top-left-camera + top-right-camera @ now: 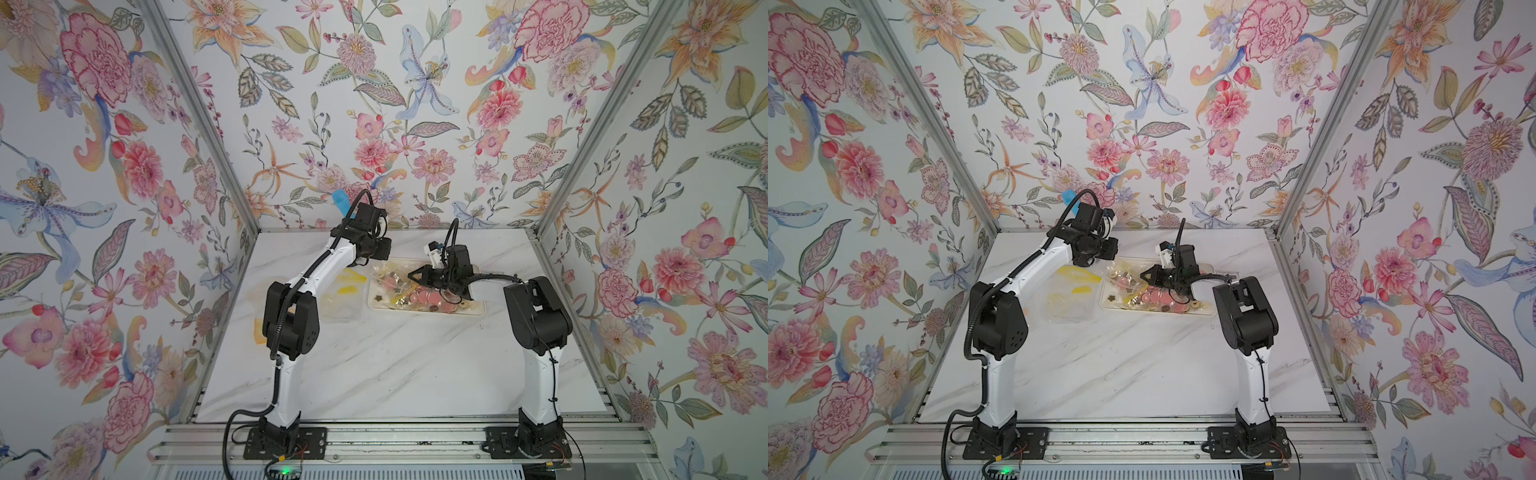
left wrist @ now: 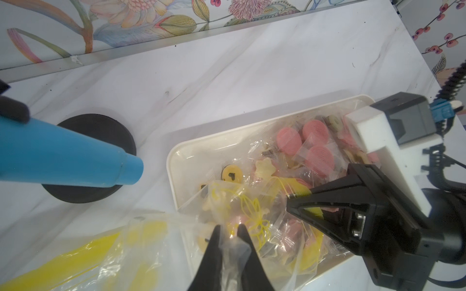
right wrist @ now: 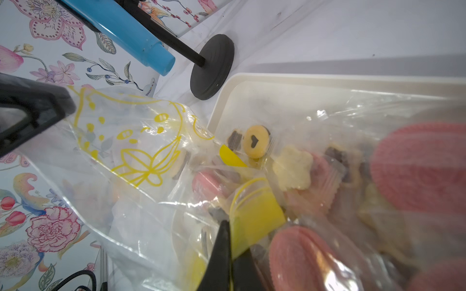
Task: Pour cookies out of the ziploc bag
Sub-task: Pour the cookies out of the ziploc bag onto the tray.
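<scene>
The clear ziploc bag (image 2: 254, 219) with yellow print is held up between my grippers over a cream tray (image 2: 174, 161) of cookies (image 2: 317, 157): pink rounds, beige stars and dark pieces. The cookies (image 1: 424, 297) fill the tray (image 1: 478, 309) in both top views. My left gripper (image 2: 229, 228) is shut on a bunched fold of the bag's clear film at the tray's left end; the wrist hides it from above. My right gripper (image 3: 230, 226) is shut on the bag's yellow strip (image 3: 254, 216), its tips (image 1: 411, 275) over the middle of the tray.
A second clear bag with yellow patches (image 1: 340, 299) lies flat on the marble table left of the tray. A blue cylinder (image 2: 63, 156) on a black stand with a round base (image 2: 95, 126) stands at the back near the wall. Flowered walls enclose three sides.
</scene>
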